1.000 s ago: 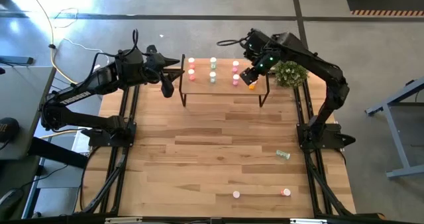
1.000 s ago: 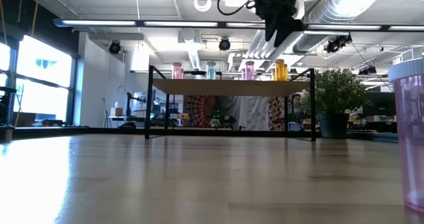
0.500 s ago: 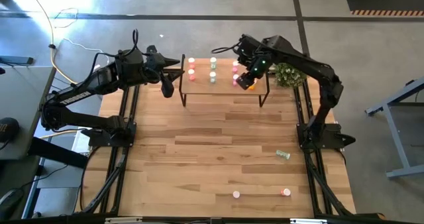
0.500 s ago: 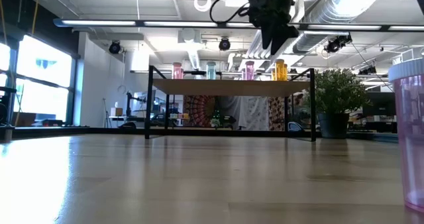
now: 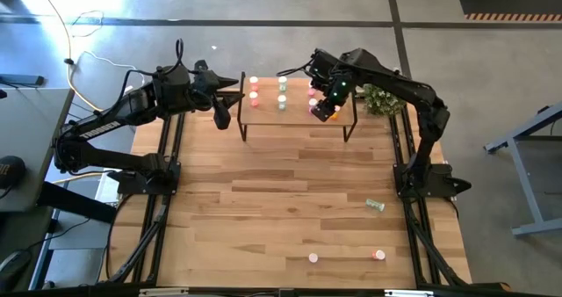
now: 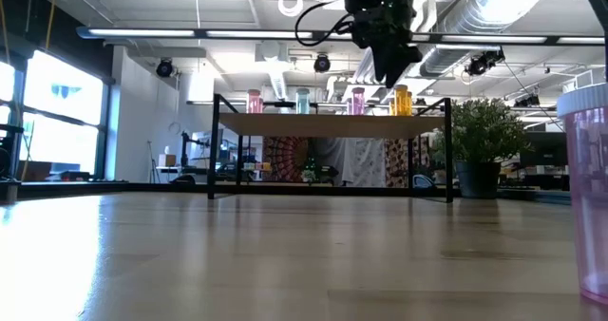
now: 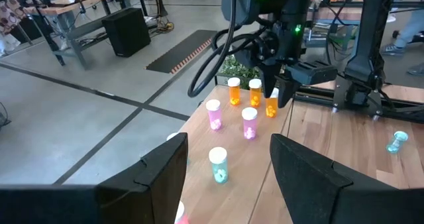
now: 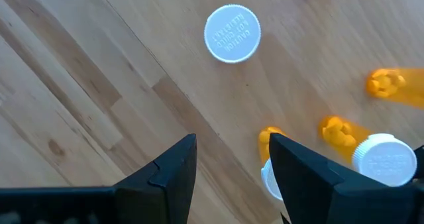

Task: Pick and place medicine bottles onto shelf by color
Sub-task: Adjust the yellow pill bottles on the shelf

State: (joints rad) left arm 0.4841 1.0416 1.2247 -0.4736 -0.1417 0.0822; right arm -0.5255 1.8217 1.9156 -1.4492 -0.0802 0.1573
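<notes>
The shelf (image 5: 297,112) stands at the table's far edge on black legs. Medicine bottles stand on its top in rows: red (image 5: 254,89), green (image 5: 282,91), pink (image 5: 312,88) and orange (image 7: 254,93). My right gripper (image 5: 323,111) hangs open over the shelf's right part, pointing down. Its fingers are just above the nearest orange bottle (image 7: 271,107), whose cap (image 8: 267,176) shows beside one finger; I see no touch. My left gripper (image 5: 223,114) waits open and about level at the shelf's left end. Three more bottles are on the tabletop: green (image 5: 375,206), pink (image 5: 313,258) and red (image 5: 378,255).
A potted plant (image 5: 385,97) stands right of the shelf, close to my right arm. The green bottle on the table lies on its side, and the pink and red ones stand near the front edge. A pink bottle (image 6: 587,198) fills the low view's right edge.
My right gripper has gone down and toward the table's left over the shelf top, from the orange bottles toward the pink ones, rolling a little. The bottles on the shelf have stayed in place.
</notes>
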